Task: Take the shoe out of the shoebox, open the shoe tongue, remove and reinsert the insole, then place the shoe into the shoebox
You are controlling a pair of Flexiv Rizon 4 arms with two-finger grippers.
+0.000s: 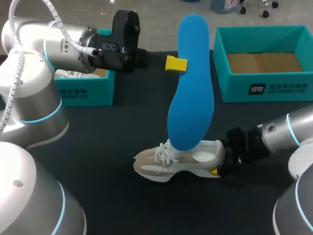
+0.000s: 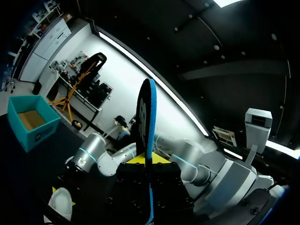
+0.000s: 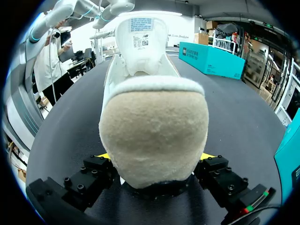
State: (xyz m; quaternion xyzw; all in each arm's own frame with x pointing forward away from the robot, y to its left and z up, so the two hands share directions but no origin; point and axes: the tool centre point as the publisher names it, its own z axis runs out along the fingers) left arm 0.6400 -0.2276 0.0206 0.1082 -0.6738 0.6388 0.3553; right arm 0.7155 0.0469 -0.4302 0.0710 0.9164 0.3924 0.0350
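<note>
The shoe's [image 3: 153,136] heel fills the right wrist view, clamped from both sides by the right end effector [image 3: 154,157]. The shoe stands on its sole on the dark surface [image 1: 98,147], toe toward the left arm. Above it the left end effector [image 1: 176,64] grips the blue insole [image 1: 190,83] near its upper end and holds it upright, lower end down at the shoe's opening. One teal shoebox [image 1: 264,89] stands open behind on the right, and another [image 1: 85,93] sits under the left arm.
</note>
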